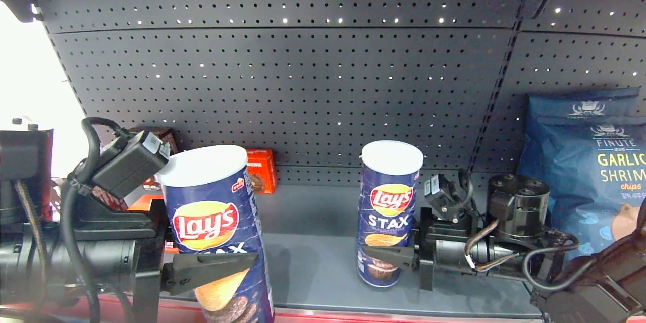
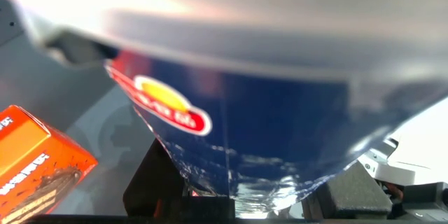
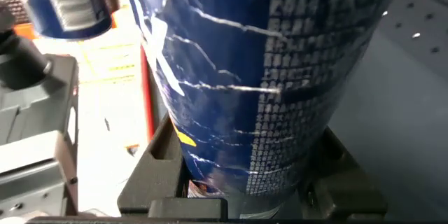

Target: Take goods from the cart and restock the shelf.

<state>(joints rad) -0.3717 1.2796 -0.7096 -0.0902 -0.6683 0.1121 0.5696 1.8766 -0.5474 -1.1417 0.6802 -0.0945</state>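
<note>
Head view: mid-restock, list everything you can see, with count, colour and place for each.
left chip can: 1, dark blue with a white lid, tilted at the shelf's front edge on the left
right chip can: 1, dark blue with a white lid, standing mid-shelf
orange box: 1, orange, at the back of the shelf behind the left chip can
chip bags: 2, blue, one behind the other at the shelf's right end
shelf: 1, grey
pegboard back: 1, dark grey, behind the shelf
left gripper: 1, black, closed on the left chip can
right gripper: 1, black, closed low on the right chip can
</note>
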